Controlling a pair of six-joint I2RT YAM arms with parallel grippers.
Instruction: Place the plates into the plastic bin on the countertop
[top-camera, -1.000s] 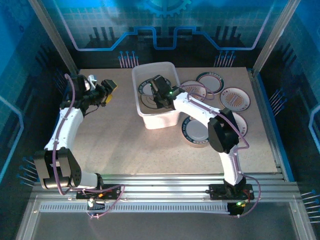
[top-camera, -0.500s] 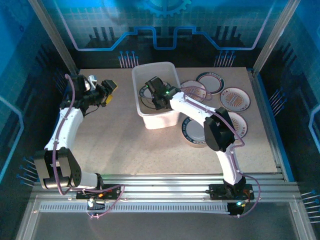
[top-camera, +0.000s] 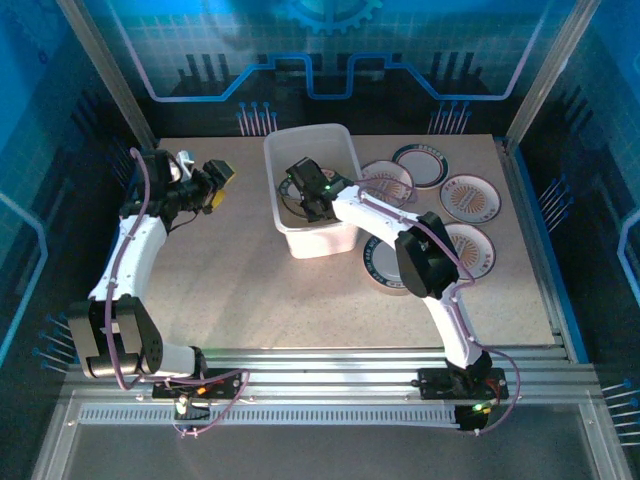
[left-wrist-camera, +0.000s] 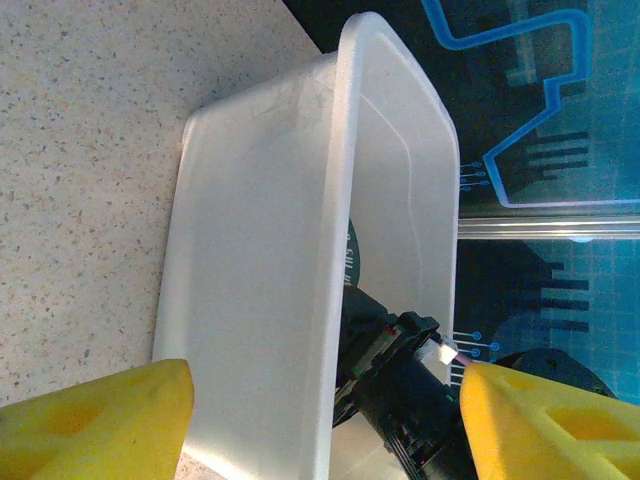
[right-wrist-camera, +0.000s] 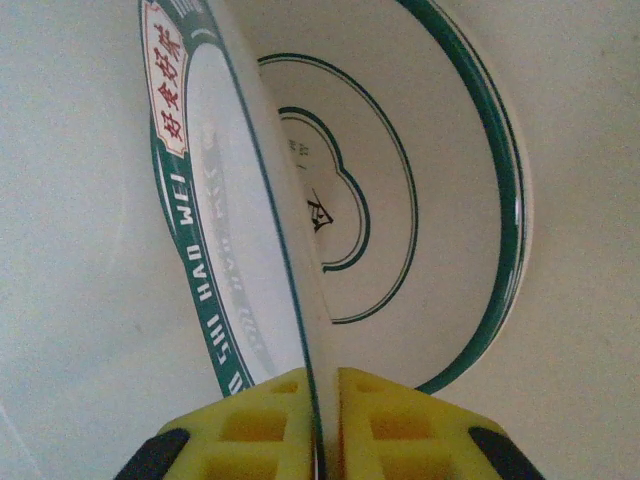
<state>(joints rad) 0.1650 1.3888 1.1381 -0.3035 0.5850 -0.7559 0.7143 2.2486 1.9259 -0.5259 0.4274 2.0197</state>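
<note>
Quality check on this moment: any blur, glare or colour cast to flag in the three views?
Top external: blue cast around the edges, countertop evenly lit, no glare. Left wrist: the left gripper shows soft yellow fingers up close, the plastic bin sharp. Right wrist: the held plate blurs towards the right gripper; the plate behind it reads clearly.

My right gripper (right-wrist-camera: 322, 388) pinches an upright plate (right-wrist-camera: 225, 200) whose top runs off the wrist picture, and it covers the left part of the flat plate (right-wrist-camera: 430, 200) behind it. From above, my right arm (top-camera: 425, 262) hides part of the stray plate (top-camera: 380, 265) beside the plastic bin (top-camera: 318, 240)
</note>
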